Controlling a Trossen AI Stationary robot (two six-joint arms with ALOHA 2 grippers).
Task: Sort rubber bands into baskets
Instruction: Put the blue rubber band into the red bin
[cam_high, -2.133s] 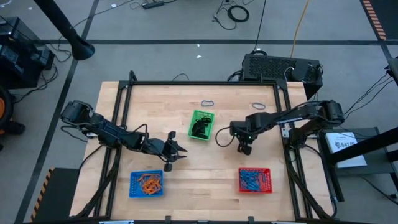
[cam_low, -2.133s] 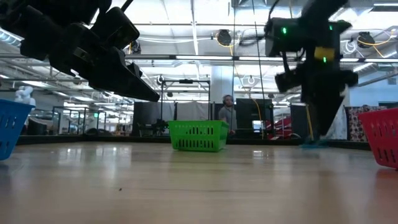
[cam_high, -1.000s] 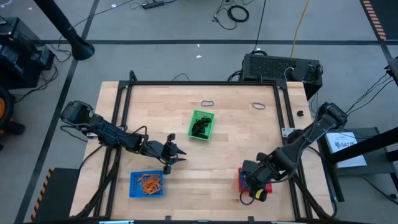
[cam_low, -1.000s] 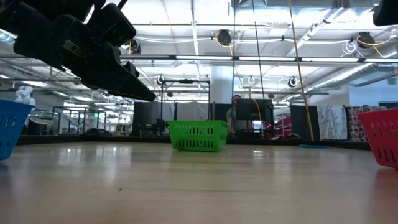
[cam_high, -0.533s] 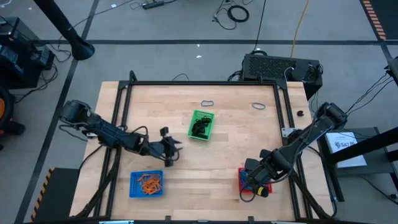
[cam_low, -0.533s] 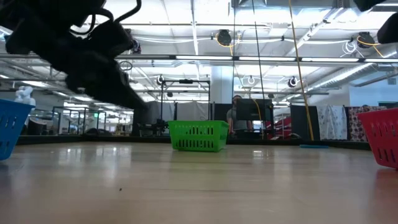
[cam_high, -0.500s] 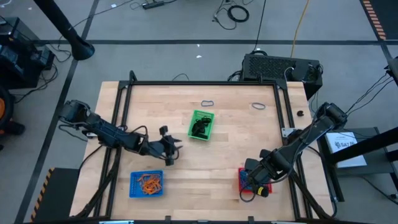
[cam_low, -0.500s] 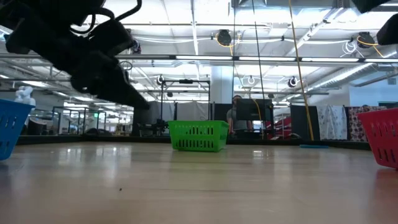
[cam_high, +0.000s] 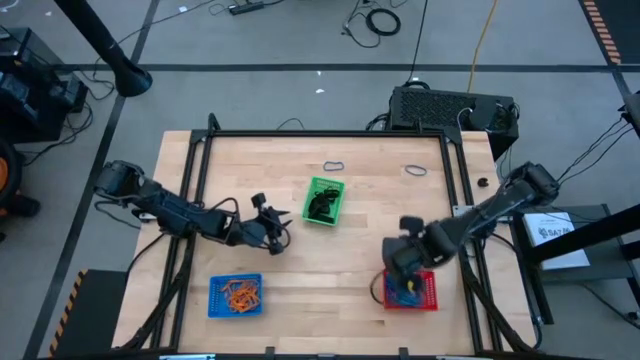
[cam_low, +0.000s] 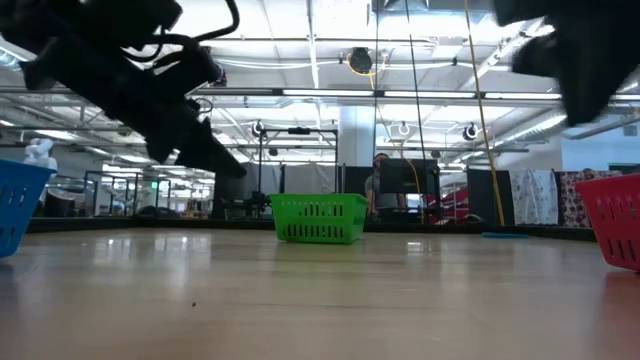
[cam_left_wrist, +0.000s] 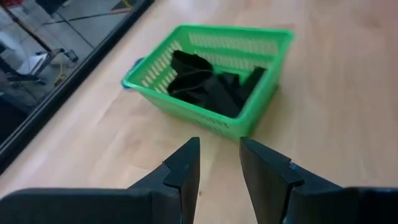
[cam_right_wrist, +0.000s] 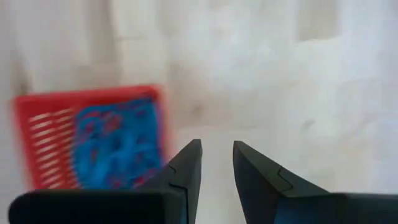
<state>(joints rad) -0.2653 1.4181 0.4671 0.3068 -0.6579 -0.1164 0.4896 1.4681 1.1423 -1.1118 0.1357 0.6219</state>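
Note:
The green basket (cam_high: 323, 201) holds black rubber bands (cam_left_wrist: 211, 84). The blue basket (cam_high: 236, 296) holds orange bands (cam_high: 240, 293). The red basket (cam_high: 411, 290) holds blue bands (cam_right_wrist: 109, 146). Two loose bands (cam_high: 333, 165) (cam_high: 414, 170) lie flat on the wood near the far edge. My left gripper (cam_high: 272, 225) hovers left of the green basket (cam_left_wrist: 211, 74), pointing at it, narrowly open and empty (cam_left_wrist: 219, 149). My right gripper (cam_high: 398, 258) hangs above the table just beyond the red basket's far left corner, narrowly open and empty (cam_right_wrist: 216, 152).
A black metal frame (cam_high: 320, 133) runs around the table's far and side edges. A black box (cam_high: 450, 108) and cables sit beyond the far right corner. Bare wood lies between the three baskets.
My right gripper has gone from over the red basket's near left corner toward the far edge, and is blurred with motion. My left gripper has gone a little toward the far edge and turned toward the green basket.

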